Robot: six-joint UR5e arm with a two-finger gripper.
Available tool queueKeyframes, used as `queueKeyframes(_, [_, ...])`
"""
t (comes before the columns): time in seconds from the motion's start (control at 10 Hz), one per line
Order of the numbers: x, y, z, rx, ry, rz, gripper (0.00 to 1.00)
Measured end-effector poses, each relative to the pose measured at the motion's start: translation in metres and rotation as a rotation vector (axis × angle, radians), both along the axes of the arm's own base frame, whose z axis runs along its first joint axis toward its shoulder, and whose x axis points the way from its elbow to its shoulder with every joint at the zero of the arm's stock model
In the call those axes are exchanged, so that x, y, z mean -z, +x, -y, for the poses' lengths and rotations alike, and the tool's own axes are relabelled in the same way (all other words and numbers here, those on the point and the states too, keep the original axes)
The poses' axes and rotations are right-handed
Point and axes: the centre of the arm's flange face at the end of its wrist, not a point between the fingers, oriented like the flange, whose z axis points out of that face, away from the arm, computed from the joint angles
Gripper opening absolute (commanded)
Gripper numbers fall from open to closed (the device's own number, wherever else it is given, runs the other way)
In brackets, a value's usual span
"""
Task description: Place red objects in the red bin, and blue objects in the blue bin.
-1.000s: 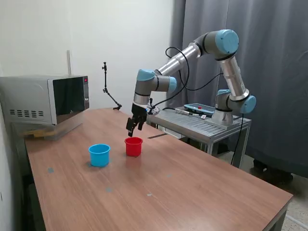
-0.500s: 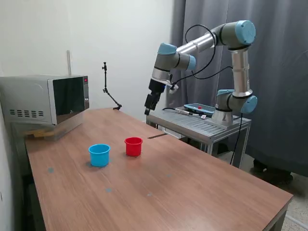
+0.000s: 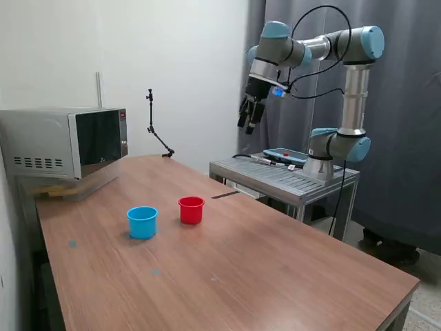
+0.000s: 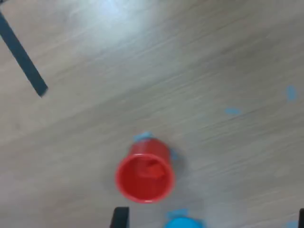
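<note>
Our gripper (image 3: 247,123) hangs high above the table's (image 3: 275,255) far edge, grip unreadable, so we should descend slowly, centred over the red bin (image 3: 191,209).

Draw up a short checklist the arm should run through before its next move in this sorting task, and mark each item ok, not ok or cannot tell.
1. Red cup upright on the table: ok.
2. Light blue cup upright, beside the red cup, not touching: ok.
3. Red content visible inside the red cup: ok, though blurred.
4. Gripper high above the cups: ok.
5. Gripper empty: cannot tell.
6. Loose cubes left on the table: none visible.
</note>
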Motion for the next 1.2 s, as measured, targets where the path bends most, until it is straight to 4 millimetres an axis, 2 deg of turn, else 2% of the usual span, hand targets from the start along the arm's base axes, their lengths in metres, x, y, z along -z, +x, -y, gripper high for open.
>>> queueKeyframes(0.3, [-0.048, 0.004, 0.044, -0.274, -0.112, -0.036, 1.00])
queueKeyframes(0.5, [-0.069, 0.010, 0.060, -0.352, -0.151, -0.020, 1.00])
queueKeyframes(0.8, [-0.075, 0.020, 0.077, -0.423, -0.164, 0.018, 1.00])
queueKeyframes(1.2, [-0.079, 0.023, 0.084, -0.453, -0.165, 0.019, 1.00])
